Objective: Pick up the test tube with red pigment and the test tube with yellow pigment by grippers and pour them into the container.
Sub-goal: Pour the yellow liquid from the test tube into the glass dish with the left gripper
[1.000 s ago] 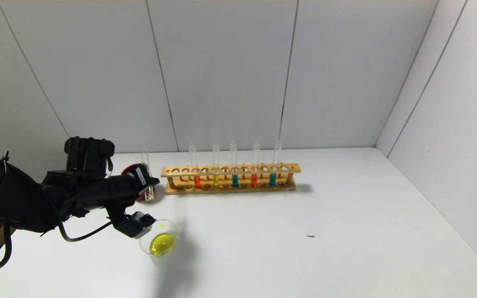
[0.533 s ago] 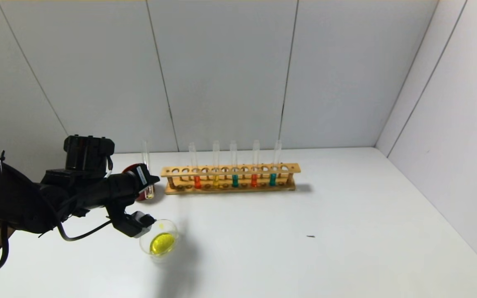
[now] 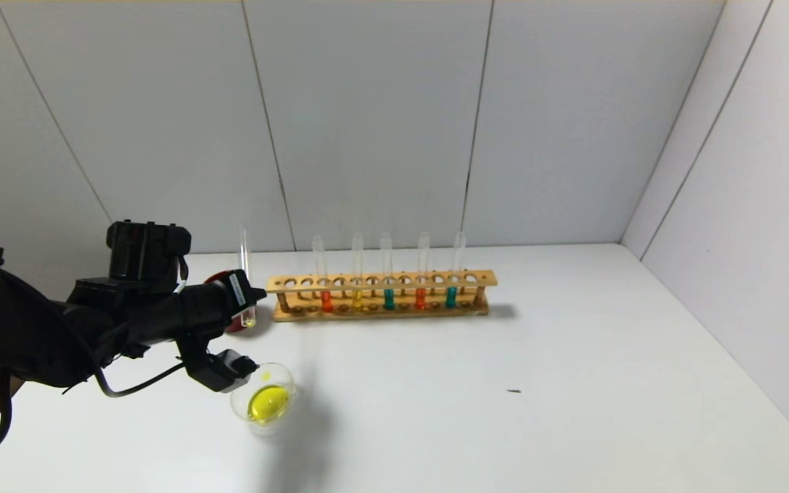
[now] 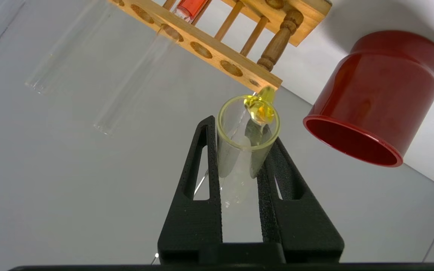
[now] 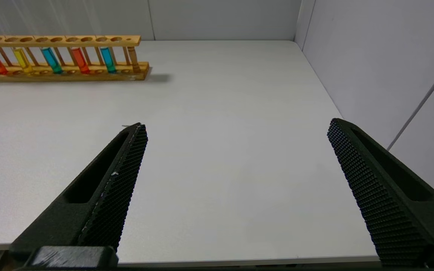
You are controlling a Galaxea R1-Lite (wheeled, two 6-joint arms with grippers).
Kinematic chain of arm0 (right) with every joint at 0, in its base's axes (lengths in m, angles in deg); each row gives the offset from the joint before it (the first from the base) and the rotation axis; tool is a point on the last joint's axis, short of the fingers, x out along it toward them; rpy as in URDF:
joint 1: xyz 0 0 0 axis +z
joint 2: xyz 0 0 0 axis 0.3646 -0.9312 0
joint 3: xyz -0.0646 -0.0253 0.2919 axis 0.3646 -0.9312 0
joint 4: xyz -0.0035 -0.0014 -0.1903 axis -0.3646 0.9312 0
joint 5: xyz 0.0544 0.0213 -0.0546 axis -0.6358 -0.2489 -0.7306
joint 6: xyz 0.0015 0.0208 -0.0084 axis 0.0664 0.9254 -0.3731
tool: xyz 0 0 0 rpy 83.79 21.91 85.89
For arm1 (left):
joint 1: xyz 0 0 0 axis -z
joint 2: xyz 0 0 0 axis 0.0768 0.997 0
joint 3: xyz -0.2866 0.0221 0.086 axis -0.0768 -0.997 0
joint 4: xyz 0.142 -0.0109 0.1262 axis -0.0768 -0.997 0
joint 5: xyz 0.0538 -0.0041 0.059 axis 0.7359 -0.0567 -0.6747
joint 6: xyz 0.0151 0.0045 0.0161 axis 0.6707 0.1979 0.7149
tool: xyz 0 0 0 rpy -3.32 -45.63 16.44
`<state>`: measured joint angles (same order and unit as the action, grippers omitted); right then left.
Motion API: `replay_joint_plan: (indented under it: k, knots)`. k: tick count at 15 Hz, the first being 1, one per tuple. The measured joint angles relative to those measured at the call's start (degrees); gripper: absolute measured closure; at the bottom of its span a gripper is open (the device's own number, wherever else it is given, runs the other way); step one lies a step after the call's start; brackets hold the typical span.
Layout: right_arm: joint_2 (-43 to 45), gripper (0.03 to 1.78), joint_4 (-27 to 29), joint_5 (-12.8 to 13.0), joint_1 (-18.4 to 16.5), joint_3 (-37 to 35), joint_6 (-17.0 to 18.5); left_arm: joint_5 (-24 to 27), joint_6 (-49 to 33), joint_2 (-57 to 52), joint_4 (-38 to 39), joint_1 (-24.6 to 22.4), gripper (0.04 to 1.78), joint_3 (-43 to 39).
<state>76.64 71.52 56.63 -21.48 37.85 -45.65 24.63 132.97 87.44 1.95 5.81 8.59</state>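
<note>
My left gripper (image 3: 244,299) is shut on a clear test tube (image 3: 244,257) that stands nearly upright just left of the rack, with only a yellow trace at its bottom. In the left wrist view the jaws (image 4: 241,131) clamp the tube (image 4: 239,150) on both sides. The container (image 3: 268,402), a low clear dish holding yellow liquid, sits on the table in front of and below the gripper. A red-pigment tube (image 3: 326,300) and a yellow-pigment tube (image 3: 357,298) stand in the rack. My right gripper (image 5: 236,126) is open and empty above the table's near right part.
The wooden rack (image 3: 381,281) stands at the back with another red tube (image 3: 420,298) and two teal tubes (image 3: 388,298). A dark red cup (image 3: 220,281) stands behind the left gripper, close to the held tube. Walls close the back and right.
The left gripper has lifted the held tube a little. The dish and rack have not moved.
</note>
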Motion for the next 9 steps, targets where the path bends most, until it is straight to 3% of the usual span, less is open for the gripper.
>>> replay_joint_plan:
  k: [3,9]
  knots:
    - [0.0,0.06,0.0,0.0,0.0,0.0,0.0,-0.48,1.96,-0.48,0.78,0.09,1.5,-0.05]
    - [0.0,0.06,0.0,0.0,0.0,0.0,0.0,-2.33,4.0,-2.38,9.57,0.85,1.5,-3.91]
